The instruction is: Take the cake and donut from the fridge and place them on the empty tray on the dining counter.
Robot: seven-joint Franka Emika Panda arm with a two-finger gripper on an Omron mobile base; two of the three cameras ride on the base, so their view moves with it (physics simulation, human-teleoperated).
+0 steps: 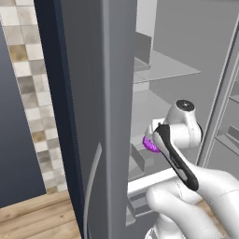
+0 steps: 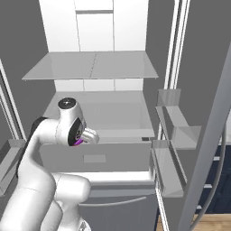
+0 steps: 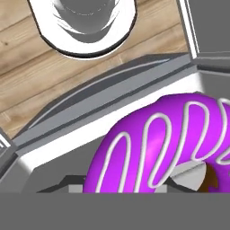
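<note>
So, arm's reaching into the open fridge [image 2: 117, 117] with the donut [image 3: 166, 143] right at its hand.

Purple-iced donut with white squiggles takes up the lower right of the hand view, really close to the camera, fridge drawer front and wood floor [image 3: 27, 85] above it. In the left base view a bit of purple peeks out mid-frame beside the wrist; in the right base view it's at centre left. Can't tell whether the gripper [image 2: 90, 135] is pinching it or just spread around it.

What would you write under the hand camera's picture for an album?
Close over the purple-iced donut with white squiggle stripes, at the open fridge's front edge, wooden floor beyond.
</note>
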